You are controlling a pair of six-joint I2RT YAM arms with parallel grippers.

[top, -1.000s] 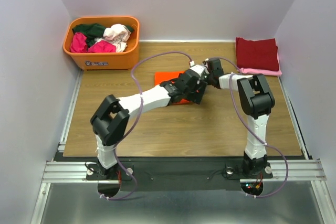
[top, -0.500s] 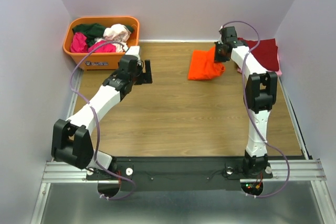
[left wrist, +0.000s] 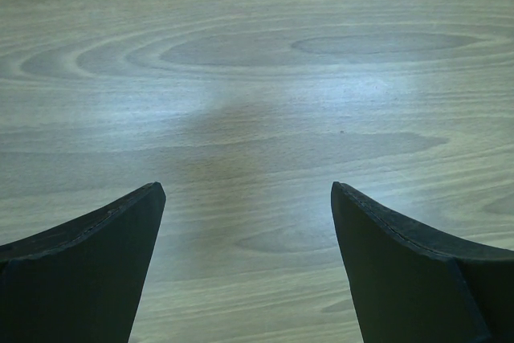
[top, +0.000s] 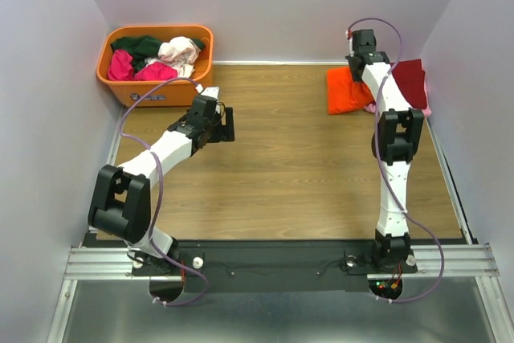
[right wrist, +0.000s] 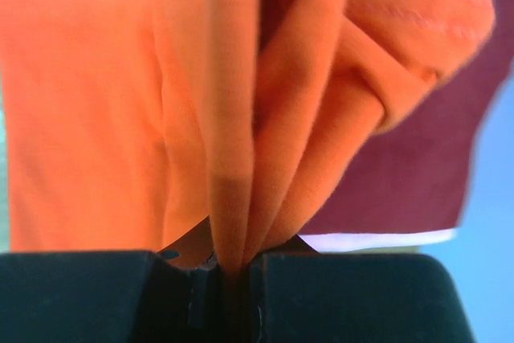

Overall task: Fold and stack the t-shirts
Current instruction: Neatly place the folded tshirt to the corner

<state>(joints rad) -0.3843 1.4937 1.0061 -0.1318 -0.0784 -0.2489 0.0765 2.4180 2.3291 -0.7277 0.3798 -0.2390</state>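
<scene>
Cloth of the orange t-shirt fills most of the right wrist view, gathered into several hanging folds that run down into the right gripper, whose two dark fingers are pressed together on the bunched fabric with no gap showing between them. From above, the right gripper is at the far right of the table, and the orange t-shirt hangs from it as a loose bundle whose lower part rests on the wood. It lies just beside, and appears to touch, the left edge of the folded dark red t-shirt. That shirt sits on a pink t-shirt, of which only a thin edge shows at the near side. In the right wrist view the dark red t-shirt lies behind the orange folds, with a pale strip under its edge. The left gripper is well apart from all this, over the left part of the table near the orange plastic tub; its fingers are spread wide and hold nothing, and the left wrist view shows only bare wood grain of the table between the two tips of the left gripper. The tub holds a jumble of a dark green t-shirt, a magenta t-shirt and a whitish-pink t-shirt.
</scene>
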